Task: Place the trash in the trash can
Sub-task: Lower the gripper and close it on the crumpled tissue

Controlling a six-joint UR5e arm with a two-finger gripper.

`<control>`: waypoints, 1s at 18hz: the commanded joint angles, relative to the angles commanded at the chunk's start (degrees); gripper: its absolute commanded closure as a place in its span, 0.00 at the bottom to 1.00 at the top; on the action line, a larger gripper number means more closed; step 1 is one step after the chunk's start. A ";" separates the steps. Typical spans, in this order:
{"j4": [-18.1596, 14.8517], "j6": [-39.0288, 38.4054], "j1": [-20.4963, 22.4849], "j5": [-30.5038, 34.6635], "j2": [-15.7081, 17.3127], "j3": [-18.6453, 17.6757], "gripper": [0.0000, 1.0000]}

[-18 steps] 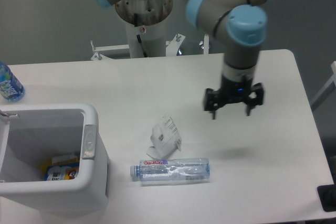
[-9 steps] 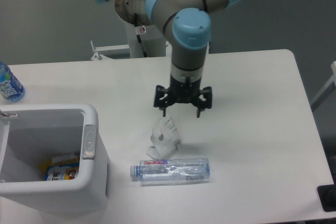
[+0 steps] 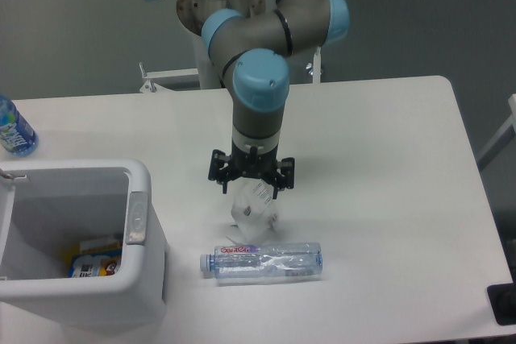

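Observation:
A crumpled white paper wrapper with a black barcode lies on the table's middle. Just in front of it a clear plastic bottle with a red-lettered label lies on its side. My gripper hangs open directly above the wrapper's top edge, its fingers spread to either side, nothing held. The trash can, a large white bin with a thick rim, stands at the front left, well left of the gripper.
Colourful packaging lies at the bottom of the bin. A blue-labelled bottle stands at the table's left edge. The robot's base column rises behind the table. A black object sits at the front right corner.
The arm has swung from the right side of the table leftward and lower, so the open gripper now sits right over the wrapper. Wrapper and bottle have not moved.

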 joint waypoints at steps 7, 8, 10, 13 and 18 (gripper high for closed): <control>0.00 -0.09 -0.18 0.18 -1.94 -0.09 0.00; -0.09 -0.09 -0.18 0.18 -2.11 -0.09 0.00; -0.09 -0.09 -0.18 0.27 -2.47 0.26 0.09; 0.00 -0.09 -0.18 1.06 -2.56 0.79 0.68; 0.00 0.35 -0.09 0.97 -2.29 1.05 1.00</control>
